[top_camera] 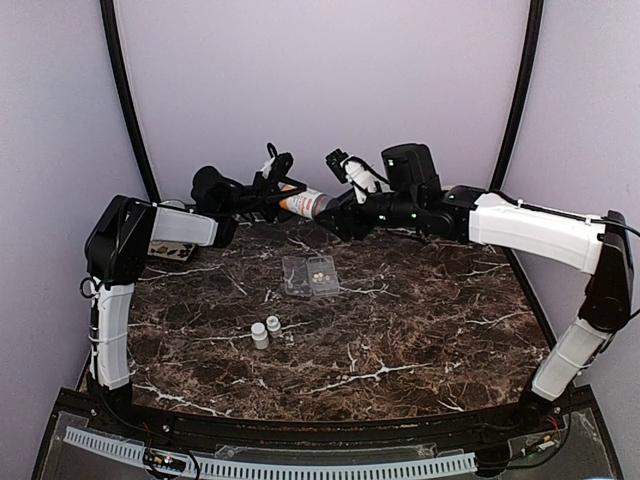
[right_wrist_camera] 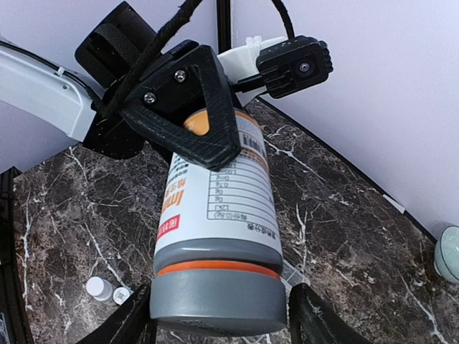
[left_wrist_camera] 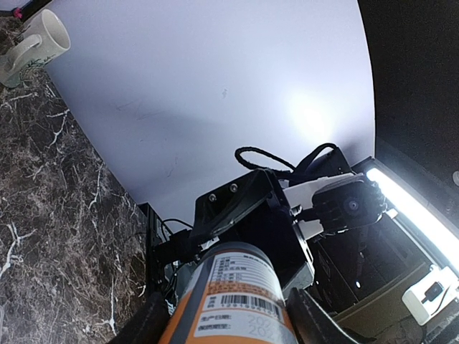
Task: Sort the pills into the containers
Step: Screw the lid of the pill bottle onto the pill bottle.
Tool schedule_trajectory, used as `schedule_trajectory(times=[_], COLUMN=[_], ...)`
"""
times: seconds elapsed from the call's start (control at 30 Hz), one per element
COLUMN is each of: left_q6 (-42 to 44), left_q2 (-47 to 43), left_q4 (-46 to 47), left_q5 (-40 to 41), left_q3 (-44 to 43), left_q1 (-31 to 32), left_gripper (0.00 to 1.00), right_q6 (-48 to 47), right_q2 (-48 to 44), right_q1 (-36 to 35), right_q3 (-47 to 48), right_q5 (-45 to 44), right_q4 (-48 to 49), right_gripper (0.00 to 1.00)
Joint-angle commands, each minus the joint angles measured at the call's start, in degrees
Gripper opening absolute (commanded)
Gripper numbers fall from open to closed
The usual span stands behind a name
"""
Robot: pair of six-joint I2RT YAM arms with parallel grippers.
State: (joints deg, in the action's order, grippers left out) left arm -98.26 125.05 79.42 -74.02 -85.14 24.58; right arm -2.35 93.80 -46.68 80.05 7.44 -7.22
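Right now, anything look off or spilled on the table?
Nothing stands out. The orange bottle is held off the table by the left gripper, cap on, the right gripper flanking the cap. The pills sit in the pill box; none seen loose.

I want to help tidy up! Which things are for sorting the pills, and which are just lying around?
For the job: pills, clear pill box, orange bottle.
Just lying about, it seems: two small white bottles, mug.
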Motion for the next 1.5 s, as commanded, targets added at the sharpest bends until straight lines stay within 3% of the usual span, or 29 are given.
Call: schedule_trajectory(times=[0.0, 0.2, 0.37, 0.53, 0.73, 0.83, 1.0, 1.1, 1.27, 1.47], left_q6=[0.13, 1.94, 3.81, 7.02, 11.37, 11.75, 11.99, 11.97, 11.85, 9.36], left_q2=[-0.7, -0.69, -0.89, -1.43, -2.49, -2.58, -2.46, -2.46, -2.45, -2.45], left_q4=[3.17, 2.21, 0.92, -2.15, -6.3, -6.68, -7.12, -7.34, -7.26, -4.71], left_q5=[-0.64, -0.58, -0.21, 0.0, 0.24, 0.69, 0.91, 0.83, 1.16, 2.08], left_q3=[-1.75, -2.21, -2.72, -3.24, -3.36, -3.45, -3.95, -4.06, -3.9, -3.76], left_q1=[0.29, 0.29, 0.37, 0.47, 0.47, 0.45, 0.47, 0.36, 0.3, 0.12], left_gripper=[0.0, 0.0, 0.0, 0.0, 0.0, 0.0, 0.0, 0.0, 0.0, 0.0], right_q6=[3.58, 19.34, 40.6, 67.03, 100.78, 109.32, 109.33, 106.01, 95.42, 70.71], right_q2=[0.98, 2.04, 2.95, 4.72, 9.05, 10.7, 11.23, 11.14, 9.44, 5.0], right_q1=[0.73, 4.25, 8.54, 10.91, 10.93, 10.85, 11.6, 12.31, 13.23, 13.48], right_q3=[3.2, 5.22, 3.28, -3.06, -9.99, -10.95, -11.37, -11.5, -10.59, -7.32], right_q5=[2.18, 10.33, 19.55, 28.44, 30.76, 29.65, 29.3, 30.45, 32.11, 29.3], right_q4=[1.15, 2.85, 10.84, 30.09, 60.33, 69.74, 72.12, 70.84, 60.89, 38.17], right_gripper=[0.62, 0.55, 0.49, 0.49, 0.5, 0.55, 0.75, 0.94, 1.0, 0.99])
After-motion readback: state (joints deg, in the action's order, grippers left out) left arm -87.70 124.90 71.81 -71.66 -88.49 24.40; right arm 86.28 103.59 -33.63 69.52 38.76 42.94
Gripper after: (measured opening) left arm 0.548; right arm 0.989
